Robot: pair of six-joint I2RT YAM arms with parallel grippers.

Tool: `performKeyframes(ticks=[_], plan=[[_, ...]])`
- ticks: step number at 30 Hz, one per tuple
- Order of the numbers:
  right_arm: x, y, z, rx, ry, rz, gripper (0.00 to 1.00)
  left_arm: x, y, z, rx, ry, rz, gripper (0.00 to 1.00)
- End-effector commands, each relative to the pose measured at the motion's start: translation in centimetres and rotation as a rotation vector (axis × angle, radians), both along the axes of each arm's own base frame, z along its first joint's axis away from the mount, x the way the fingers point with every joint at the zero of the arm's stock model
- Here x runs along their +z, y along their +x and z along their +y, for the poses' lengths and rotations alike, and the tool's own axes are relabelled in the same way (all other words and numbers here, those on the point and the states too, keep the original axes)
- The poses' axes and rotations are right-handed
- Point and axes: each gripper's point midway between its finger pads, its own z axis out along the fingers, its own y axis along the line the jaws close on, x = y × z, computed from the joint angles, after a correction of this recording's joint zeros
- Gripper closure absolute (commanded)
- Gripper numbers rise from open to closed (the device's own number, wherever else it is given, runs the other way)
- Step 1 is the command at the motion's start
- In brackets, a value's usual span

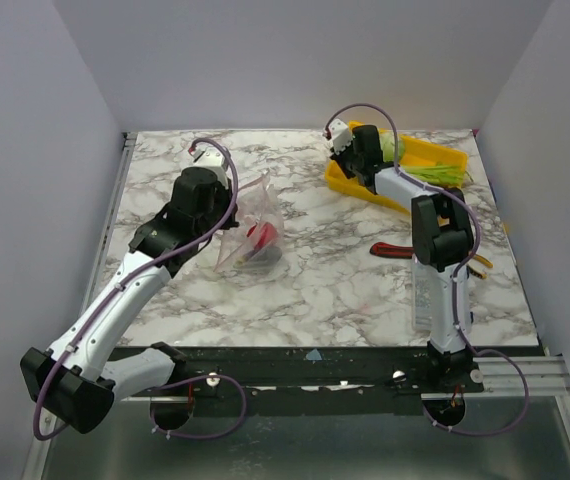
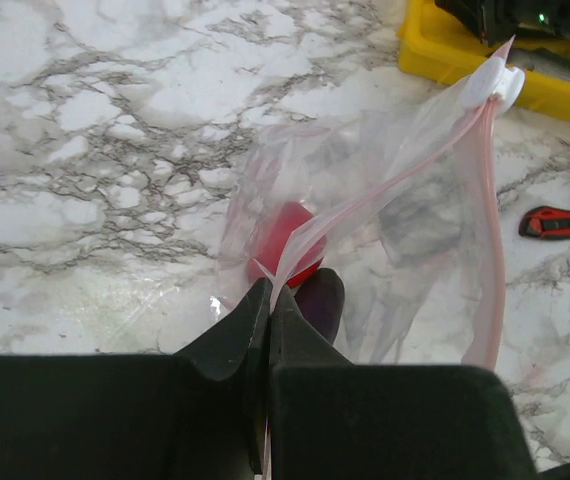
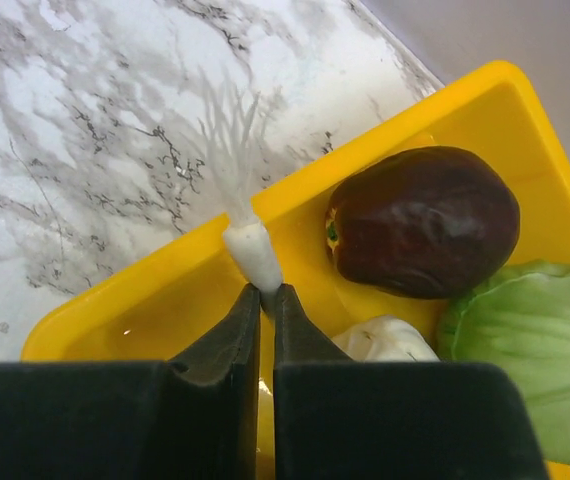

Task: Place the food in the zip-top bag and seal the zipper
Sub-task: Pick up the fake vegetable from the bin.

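Right gripper [image 3: 263, 293] tight around leek [image 3: 253, 250] at tray [image 3: 145, 290] rim

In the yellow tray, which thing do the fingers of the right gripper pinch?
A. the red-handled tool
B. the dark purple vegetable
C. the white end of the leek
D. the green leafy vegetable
C. In the right wrist view the right gripper has its jaws nearly together on the white end of the leek, while the dark purple vegetable and the green leafy vegetable lie apart from it in the yellow tray.
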Motion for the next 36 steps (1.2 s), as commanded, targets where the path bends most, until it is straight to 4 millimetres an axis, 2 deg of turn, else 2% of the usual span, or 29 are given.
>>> performKeyframes(ticks=[1,9,12,14,17,20,21,22,23,25,28,32,36], plan=[[4.2,0.0,0.8,-0.023,0.084,-0.105,0.97,2.6,0.3,3.3,0.125,0.034,-0.059,1.0],[15.3,-1.5,0.0,-0.138,0.278,-0.235,1.0,4.5,-0.6,5.6,0.186,0.007,-0.117,1.0],[19.0,-2.2,-0.3,-0.192,0.391,-0.274,1.0,5.3,-0.8,7.2,0.264,0.019,-0.139,1.0],[20.8,-2.5,-0.2,-0.21,0.46,-0.291,1.0,5.6,-0.8,8.1,0.294,0.042,-0.146,1.0],[22.6,-3.0,1.0,-0.162,0.522,-0.271,1.0,6.0,-0.8,8.5,0.301,0.047,-0.167,1.0],[24.6,-3.2,1.0,-0.213,0.617,-0.238,1.0,6.1,-0.7,8.0,0.282,0.02,-0.175,1.0],[26.1,-3.3,1.0,-0.237,0.66,-0.235,1.0,6.1,-0.7,7.7,0.278,0.008,-0.172,1.0],[25.9,-3.7,0.9,-0.28,0.671,-0.183,0.99,5.8,-0.6,7.4,0.266,-0.001,-0.164,1.0],[27.1,-3.8,0.8,-0.323,0.71,-0.164,0.99,5.5,-0.5,6.9,0.249,-0.014,-0.156,1.0],[28.1,-4.7,0.5,-0.397,0.749,-0.084,0.99,4.7,-0.2,5.8,0.211,-0.044,-0.135,1.0],[27.7,-7.8,0.9,-0.42,0.744,0.087,0.99,3.8,0.1,3.8,0.136,-0.098,-0.098,1.0],[26.3,-13.9,1.9,-0.382,0.771,0.307,0.99,2.8,0.5,1.8,0.049,-0.123,-0.069,1.0],[26.4,-21.1,4.9,-0.206,0.923,0.525,0.99,2.4,0.3,0.4,-0.022,-0.157,-0.038,1.0]])
